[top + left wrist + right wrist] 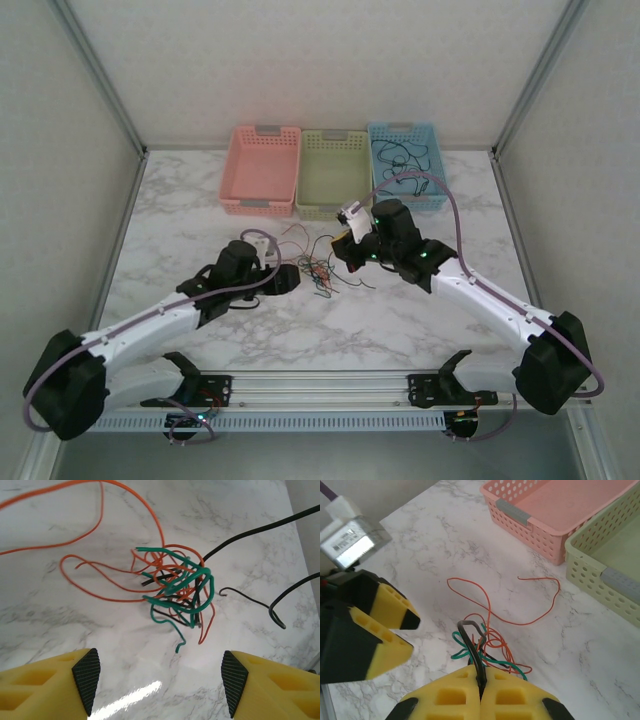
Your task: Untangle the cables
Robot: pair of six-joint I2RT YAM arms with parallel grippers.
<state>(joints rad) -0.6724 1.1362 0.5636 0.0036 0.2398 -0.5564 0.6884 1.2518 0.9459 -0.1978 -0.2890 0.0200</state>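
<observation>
1. Closest to the lens in the left wrist view, the left claw stands wide; its black pads are well apart with nothing between them; it hangs low over the marble table, pointed at the knot.
2. Just ahead of it lie the cables: a small tangle of orange, green and black wire on the table; long orange loops trail off to the left of that view, and black strands run off to the right.
3. Seen from above, the tangle sits near the middle of the table, between the two claws, with one claw close on either side.
4. On its own side, the right claw is pinched tight on one black cable; the strand rises from between its fingers and hooks over at the top; the rest of the knot lies just beyond its tips.
5. Along the far edge stand a pink basket, a green basket and a blue basket; the blue one holds some loose black wires.
6. My reading of the step: one strand is anchored by the right claw, and the left claw is lining up to take a second, so that the two can be drawn apart.
7. The next move calls for the left claw to go forward and down onto a single strand; an outer orange loop looks easiest to isolate; the wire is very thin, so the pads must close low and centred, or they may catch several strands and drag the whole knot.
</observation>
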